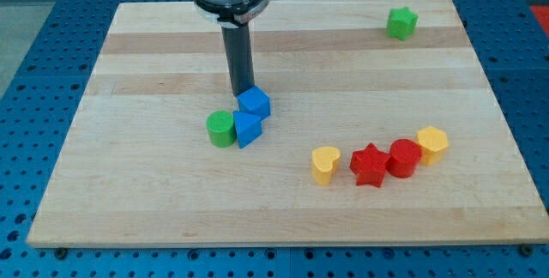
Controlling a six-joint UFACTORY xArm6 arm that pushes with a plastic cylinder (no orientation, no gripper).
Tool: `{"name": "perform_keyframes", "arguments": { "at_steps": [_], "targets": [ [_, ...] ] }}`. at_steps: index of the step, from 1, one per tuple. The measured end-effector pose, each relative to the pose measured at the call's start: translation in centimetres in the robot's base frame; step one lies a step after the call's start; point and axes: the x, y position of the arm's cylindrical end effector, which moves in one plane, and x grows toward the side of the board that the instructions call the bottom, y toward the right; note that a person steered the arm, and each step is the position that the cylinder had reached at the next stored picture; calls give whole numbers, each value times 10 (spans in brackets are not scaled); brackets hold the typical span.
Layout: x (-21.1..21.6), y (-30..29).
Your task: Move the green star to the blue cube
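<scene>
The green star (401, 22) lies near the view's top right corner of the wooden board (129, 184), far from the other blocks. The blue cube (255, 102) sits left of the board's middle. My tip (242, 93) stands right at the cube's upper left edge, touching or nearly touching it. A second blue block (246, 129), wedge-like, lies just below the cube, and a green cylinder (221, 129) touches that block's left side.
A row of blocks lies at the lower right: a yellow heart (325, 164), a red star (370, 165), a red cylinder (404, 158) and a yellow block (432, 143). The blue perforated table (34, 55) surrounds the board.
</scene>
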Motion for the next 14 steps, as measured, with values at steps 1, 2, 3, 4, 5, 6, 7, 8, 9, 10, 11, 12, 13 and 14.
{"name": "perform_keyframes", "arguments": {
  "at_steps": [1,2,3,4,5,6,7,8,9,10,11,12,13,14],
  "targets": [
    [-10,6],
    [-83,54],
    [-142,147],
    [-191,247],
    [-214,279],
    [-205,289],
    [-165,271],
    [-160,270],
    [-155,260],
    [-122,224],
    [-85,190],
    [-47,169],
    [-49,174],
    [-48,224]
  ]
}}
